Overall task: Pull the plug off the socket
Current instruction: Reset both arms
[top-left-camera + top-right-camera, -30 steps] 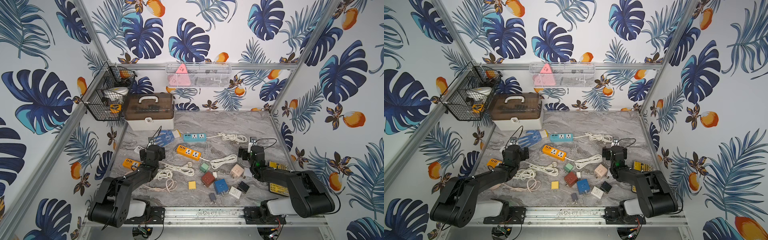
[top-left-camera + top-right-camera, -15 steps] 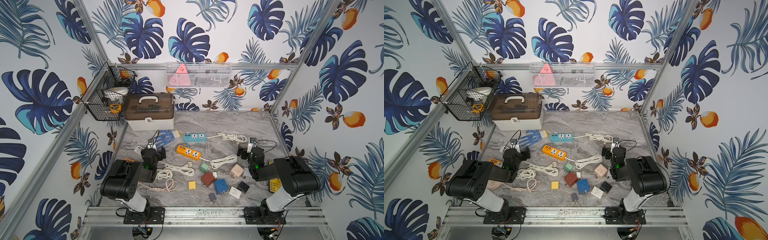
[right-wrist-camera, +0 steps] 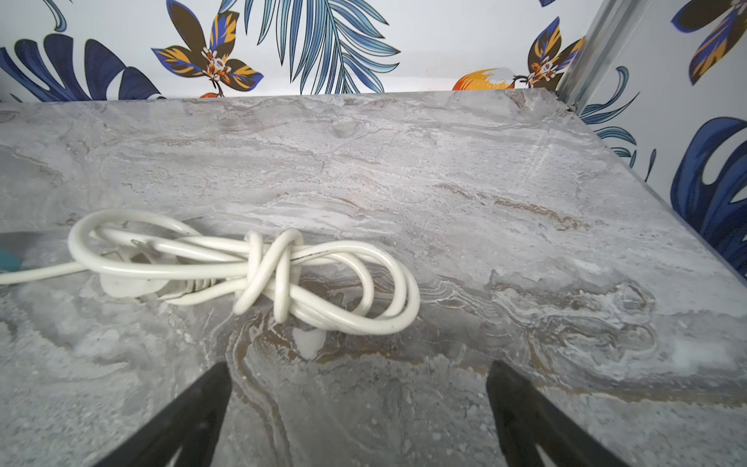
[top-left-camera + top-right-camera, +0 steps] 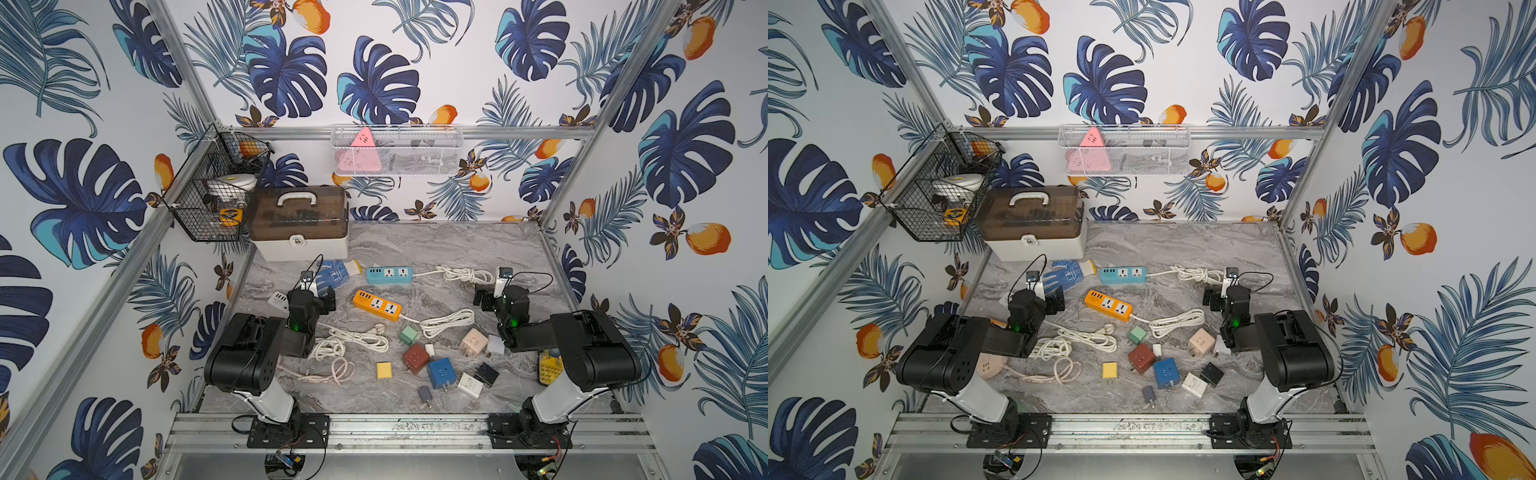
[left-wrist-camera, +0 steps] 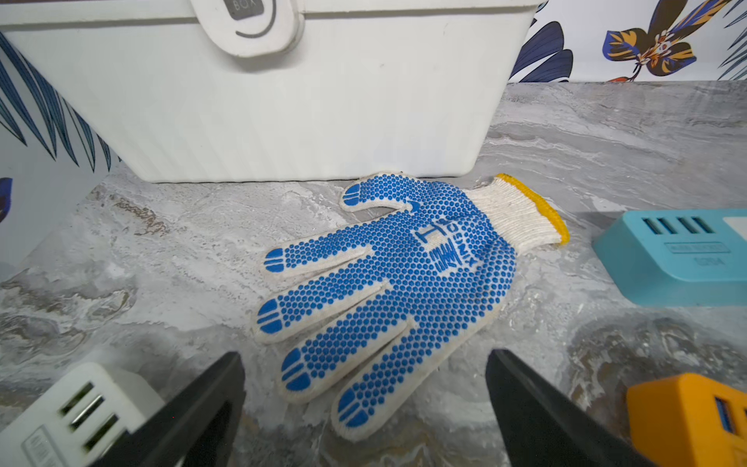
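Both grippers spread and empty: left gripper [image 5: 364,356] facing the glove [image 5: 404,275], right gripper [image 3: 357,366] facing a knotted cord [image 3: 262,267]. Orange strip [image 4: 377,305] and blue strip [image 4: 389,275] seemingly hold no plug; a white plug [image 4: 377,329] lies loose nearby. Hazard: reaching blind through clutter would snag cords and drag strips.

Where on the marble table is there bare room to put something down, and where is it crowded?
Bare: the far strip of the table, bordered by the white box, the back wall and the coiled cable. Crowded: the near middle, where cube adapters and loose white cables lie close together.
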`<action>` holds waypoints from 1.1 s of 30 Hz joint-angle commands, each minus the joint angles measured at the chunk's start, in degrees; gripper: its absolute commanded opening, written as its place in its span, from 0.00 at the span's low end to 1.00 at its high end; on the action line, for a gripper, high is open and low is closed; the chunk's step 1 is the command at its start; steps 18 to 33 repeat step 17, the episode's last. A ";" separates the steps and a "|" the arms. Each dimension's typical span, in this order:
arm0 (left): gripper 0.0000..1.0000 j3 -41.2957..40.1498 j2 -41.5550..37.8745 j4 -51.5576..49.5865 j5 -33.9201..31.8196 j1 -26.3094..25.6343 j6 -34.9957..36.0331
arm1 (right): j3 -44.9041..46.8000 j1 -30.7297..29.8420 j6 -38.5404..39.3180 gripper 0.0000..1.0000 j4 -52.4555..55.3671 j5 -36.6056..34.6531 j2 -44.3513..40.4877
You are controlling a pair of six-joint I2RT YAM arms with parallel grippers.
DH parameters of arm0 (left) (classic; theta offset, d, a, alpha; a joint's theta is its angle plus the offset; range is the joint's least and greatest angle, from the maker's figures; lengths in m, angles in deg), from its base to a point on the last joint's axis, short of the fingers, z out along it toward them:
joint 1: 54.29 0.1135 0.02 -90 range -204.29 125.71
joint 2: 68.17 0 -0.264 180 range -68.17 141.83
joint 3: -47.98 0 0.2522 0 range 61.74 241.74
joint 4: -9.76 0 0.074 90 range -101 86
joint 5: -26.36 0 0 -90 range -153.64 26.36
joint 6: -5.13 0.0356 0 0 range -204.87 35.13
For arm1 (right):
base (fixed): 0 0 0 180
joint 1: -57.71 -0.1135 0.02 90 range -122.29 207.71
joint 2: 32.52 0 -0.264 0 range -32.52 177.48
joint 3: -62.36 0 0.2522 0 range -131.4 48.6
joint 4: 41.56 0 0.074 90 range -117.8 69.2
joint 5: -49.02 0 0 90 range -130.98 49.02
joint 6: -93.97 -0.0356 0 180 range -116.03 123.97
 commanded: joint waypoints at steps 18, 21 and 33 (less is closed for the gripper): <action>0.99 0.08 -0.21 0.25 0.07 -0.16 0.72 | 0.08 0.29 0.54 1.00 0.28 1.46 -0.05; 0.99 0.08 -0.21 0.25 0.07 -0.16 0.72 | 0.08 0.29 0.54 1.00 0.28 1.46 -0.05; 0.99 0.08 -0.21 0.25 0.07 -0.16 0.72 | 0.08 0.29 0.54 1.00 0.28 1.46 -0.05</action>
